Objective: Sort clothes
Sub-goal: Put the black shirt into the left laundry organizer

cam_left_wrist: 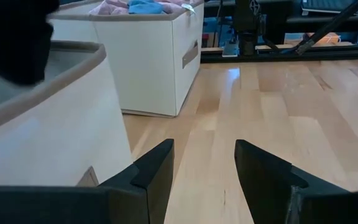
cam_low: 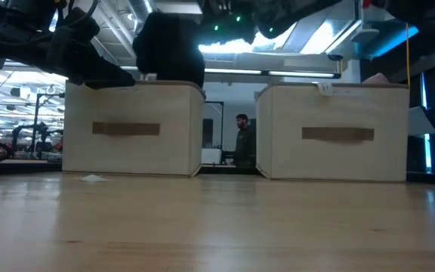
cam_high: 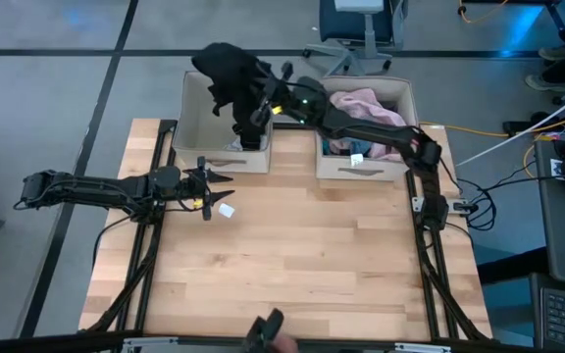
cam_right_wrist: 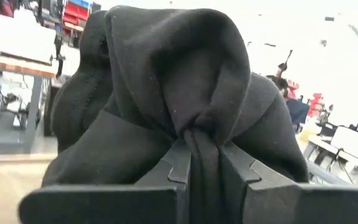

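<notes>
**Now: black garment held over the left bin**

Overhead, I see my right gripper (cam_high: pixel 253 106) reached across from the right side of the table (cam_high: pixel 312 265) to the left bin (cam_high: pixel 192 127). Its fingers are clamped on a black garment (cam_high: pixel 229 74). The right wrist view confirms the grip: a pinched fold of the dark cloth sits between the two fingers (cam_right_wrist: pixel 173 168), and the rest of the garment (cam_right_wrist: pixel 166 93) bunches up beyond them. In the high view the garment hangs over the left bin's back and right part, some of it past the back rim. From table height the dark mass (cam_low: pixel 168 53) sits at the top edge of that bin (cam_low: pixel 131 128); whether it touches the rim I cannot tell.

Right bin (cam_high: pixel 400 98) holds a pink garment (cam_high: pixel 361 103) and some blue cloth (cam_left_wrist: pixel 145 7), seen over its rim in the left wrist view.

Left gripper (cam_high: pixel 214 186) waits low over the table, in front of the left bin, fingers (cam_left_wrist: pixel 157 168) apart and holding nothing. A small white scrap (cam_high: pixel 226 209) lies on the wood just beside it.

A person (cam_low: pixel 242 140) stands in the room behind, seen through the gap between the bins.
</notes>
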